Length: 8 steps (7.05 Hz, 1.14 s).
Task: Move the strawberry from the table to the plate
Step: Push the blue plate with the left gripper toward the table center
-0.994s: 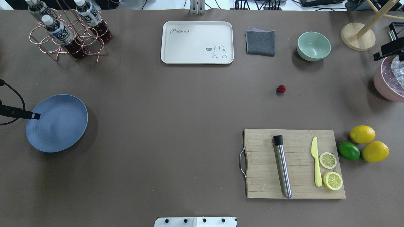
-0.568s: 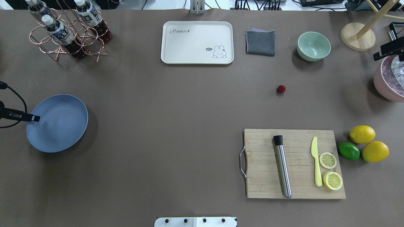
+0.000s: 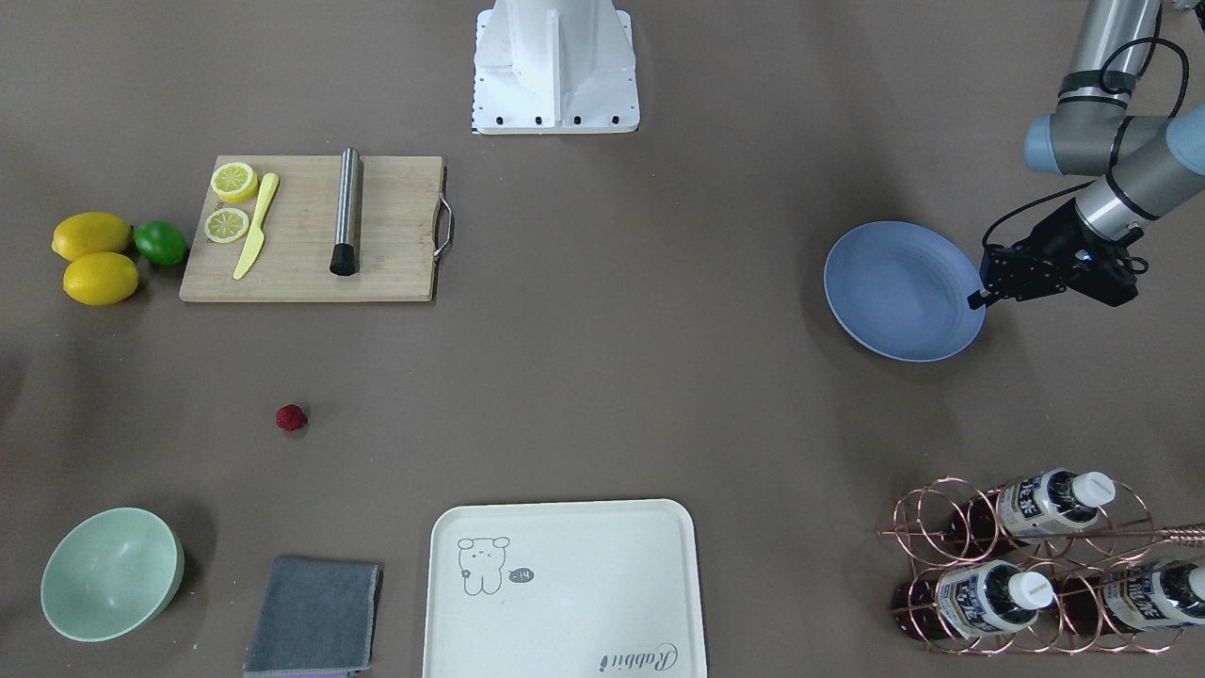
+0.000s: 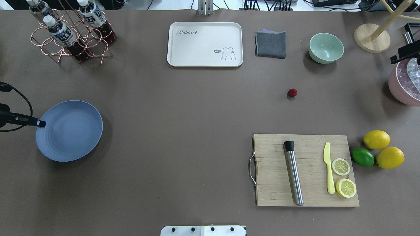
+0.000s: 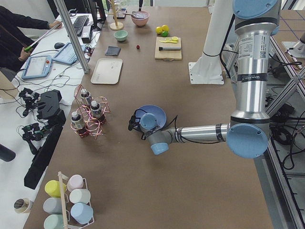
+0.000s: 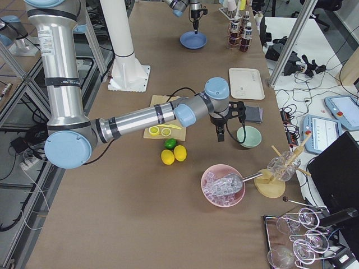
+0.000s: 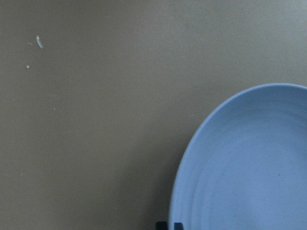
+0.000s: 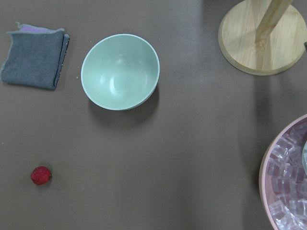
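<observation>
Brown table (image 4: 197, 114), strawberry (image 4: 292, 92) near green bowl (image 4: 326, 48); left tool (image 4: 41, 123) pinching plate (image 4: 72, 134); right tool (image 6: 219, 134) open.

The left arm (image 3: 1125, 184) reaches down at a slant, its wrist angled toward the plate (image 4: 73, 144). The left gripper (image 4: 41, 123) sits at the plate's rim, on the side toward the robot's left, with its fingers pinched close together on that rim. The right arm (image 6: 140, 117) extends roughly level, well apart from the plate. The right gripper (image 6: 219, 133) points straight down; it is fully open.
</observation>
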Tool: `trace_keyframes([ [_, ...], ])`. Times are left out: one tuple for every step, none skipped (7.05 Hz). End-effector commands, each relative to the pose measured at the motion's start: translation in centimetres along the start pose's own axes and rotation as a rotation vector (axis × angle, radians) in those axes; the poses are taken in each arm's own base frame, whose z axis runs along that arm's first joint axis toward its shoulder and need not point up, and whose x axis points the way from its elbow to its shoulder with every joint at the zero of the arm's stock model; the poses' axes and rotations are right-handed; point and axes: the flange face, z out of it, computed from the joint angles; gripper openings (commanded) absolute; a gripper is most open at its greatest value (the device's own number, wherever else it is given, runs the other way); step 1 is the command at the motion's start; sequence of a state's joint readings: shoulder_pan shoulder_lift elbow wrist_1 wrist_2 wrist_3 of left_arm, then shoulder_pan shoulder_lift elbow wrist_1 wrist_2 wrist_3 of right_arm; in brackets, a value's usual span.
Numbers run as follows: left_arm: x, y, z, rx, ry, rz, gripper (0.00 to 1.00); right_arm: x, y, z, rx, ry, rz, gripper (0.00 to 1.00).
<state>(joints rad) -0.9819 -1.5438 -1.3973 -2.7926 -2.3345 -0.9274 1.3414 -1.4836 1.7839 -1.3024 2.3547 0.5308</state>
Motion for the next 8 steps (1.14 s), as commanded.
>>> trace_keyframes([
  [6.5,-1.8,-1.2,-0.013,0.104,-0.11,0.0,0.2,0.1,0.0,-0.001,0.001,0.004,1.0],
  [9.9,-3.8,-0.1,-0.011,0.141,-0.138,0.0,0.2,0.1,0.0,-0.001,0.001,0.01,1.0],
  [13.1,-5.4,1.3,-0.018,0.152,-0.167,0.0,0.2,0.1,0.1,-0.003,0.0,0.013,1.0],
  [16.9,-8.0,2.5,0.009,0.139,-0.183,0.0,0.2,0.1,0.1,-0.003,0.0,0.02,1.0],
  [22.6,-9.6,3.8,0.014,0.123,-0.214,0.0,0.1,0.0,0.1,-0.003,0.0,0.023,1.0],
  [29.3,-8.2,5.8,0.023,0.092,-0.243,0.0,-0.4,-0.1,0.4,-0.005,-0.002,0.044,1.0],
  [35.6,-7.0,7.2,0.031,0.064,-0.253,0.0,-1.0,-0.2,0.8,-0.003,0.01,0.034,1.0],
  [40.3,-5.8,8.9,0.044,0.054,-0.284,0.0,-2.4,-0.4,1.7,-0.003,0.022,0.013,1.0],
])
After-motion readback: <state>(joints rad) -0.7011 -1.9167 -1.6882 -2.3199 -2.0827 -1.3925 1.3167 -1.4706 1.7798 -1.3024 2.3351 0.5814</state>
